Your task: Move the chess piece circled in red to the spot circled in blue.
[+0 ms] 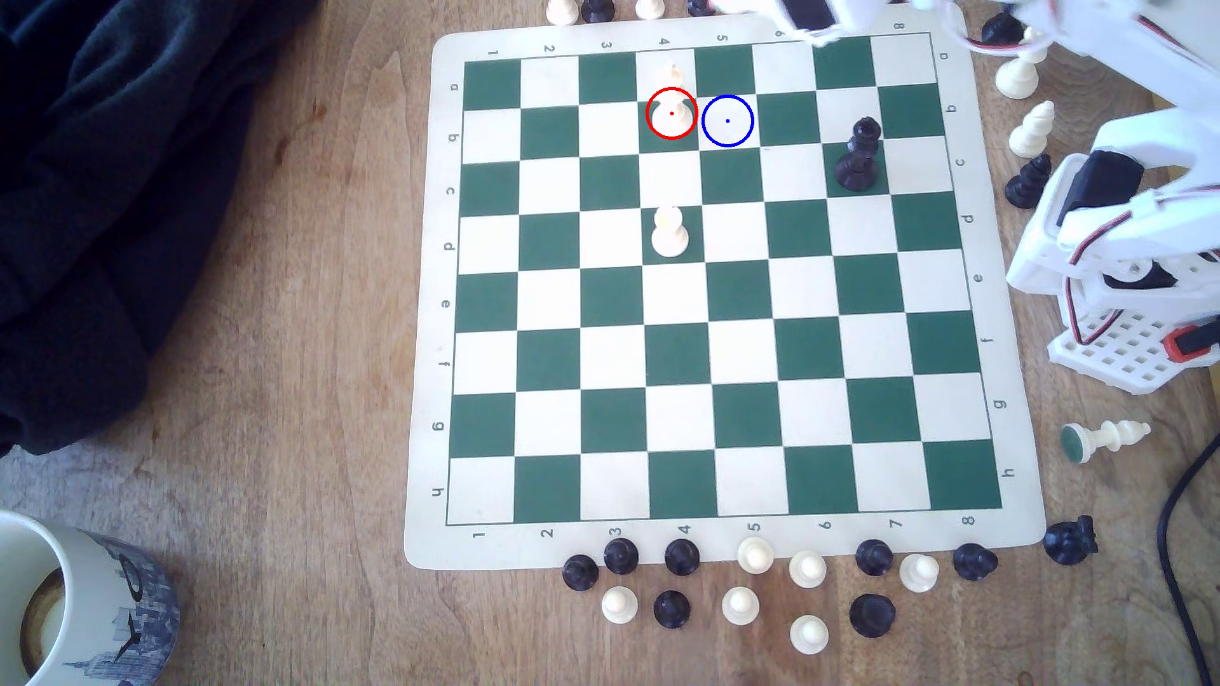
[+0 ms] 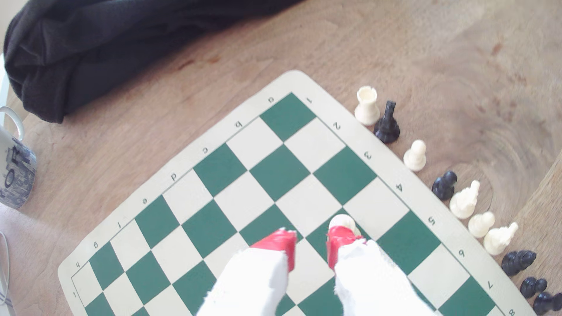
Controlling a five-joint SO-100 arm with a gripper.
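The chess piece circled in red (image 1: 672, 105) is a tall cream-white piece standing on a green square in the board's far rows. The spot circled in blue (image 1: 727, 121) is the bare cream square just to its right in the exterior view. In the wrist view my gripper (image 2: 310, 240) is open above the board, its red-taped fingertips (image 2: 281, 243) apart with nothing between them. The rounded top of the white piece (image 2: 342, 220) shows just beyond one fingertip, which hides its lower part. The blurred arm (image 1: 815, 20) reaches over the board's far edge.
A white pawn (image 1: 669, 232) and a tall black piece (image 1: 858, 155) stand on the chessboard (image 1: 726, 547). Spare pieces (image 1: 739, 603) line the board's edges. The arm's base (image 1: 1122, 297) is at the exterior view's right, with a mug (image 1: 66, 593) and dark cloth (image 1: 99, 198) at its left.
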